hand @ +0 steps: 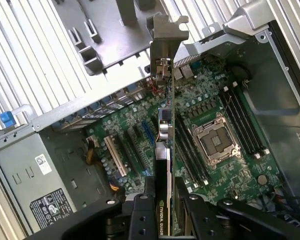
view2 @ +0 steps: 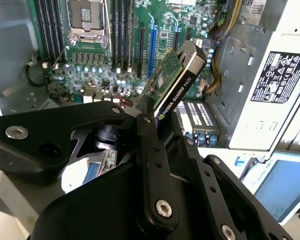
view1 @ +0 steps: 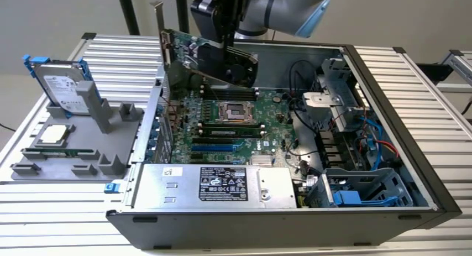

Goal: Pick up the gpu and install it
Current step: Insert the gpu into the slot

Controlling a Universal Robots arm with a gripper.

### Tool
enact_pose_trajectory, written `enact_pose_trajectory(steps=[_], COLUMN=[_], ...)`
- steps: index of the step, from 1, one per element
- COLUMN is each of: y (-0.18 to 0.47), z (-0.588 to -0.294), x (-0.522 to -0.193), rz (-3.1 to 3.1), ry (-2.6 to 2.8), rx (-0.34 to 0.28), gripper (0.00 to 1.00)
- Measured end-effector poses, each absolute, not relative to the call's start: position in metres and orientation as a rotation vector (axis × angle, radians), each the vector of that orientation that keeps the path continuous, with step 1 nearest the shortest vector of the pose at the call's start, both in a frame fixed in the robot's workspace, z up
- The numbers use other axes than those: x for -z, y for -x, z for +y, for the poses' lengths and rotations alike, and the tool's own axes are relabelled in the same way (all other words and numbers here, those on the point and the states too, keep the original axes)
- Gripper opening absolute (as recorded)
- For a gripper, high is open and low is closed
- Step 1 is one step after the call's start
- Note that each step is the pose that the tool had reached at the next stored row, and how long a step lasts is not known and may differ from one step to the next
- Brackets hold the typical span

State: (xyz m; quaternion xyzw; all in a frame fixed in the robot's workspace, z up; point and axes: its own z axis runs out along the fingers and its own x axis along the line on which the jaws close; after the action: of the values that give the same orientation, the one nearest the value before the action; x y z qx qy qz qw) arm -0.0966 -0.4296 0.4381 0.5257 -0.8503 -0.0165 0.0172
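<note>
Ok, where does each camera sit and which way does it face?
Exterior view: off the arm, looking down into the open case; the arm and gripper holding the gpu show.
First wrist view: at the wrist, looking down the gpu's edge onto the motherboard; gripper shows.
Second wrist view: at the wrist, looking down at the gpu's labelled edge and the motherboard; gripper shows.
All share the gpu.
</note>
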Motion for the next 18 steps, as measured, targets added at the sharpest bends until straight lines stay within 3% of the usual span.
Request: enact_pose_trajectory(steps=[18], y=[0.0966], z=[-0.4296], x=[-0.4393], rz=[-2.568], ry=[-1.746], rx=[0.049], gripper=[0.00])
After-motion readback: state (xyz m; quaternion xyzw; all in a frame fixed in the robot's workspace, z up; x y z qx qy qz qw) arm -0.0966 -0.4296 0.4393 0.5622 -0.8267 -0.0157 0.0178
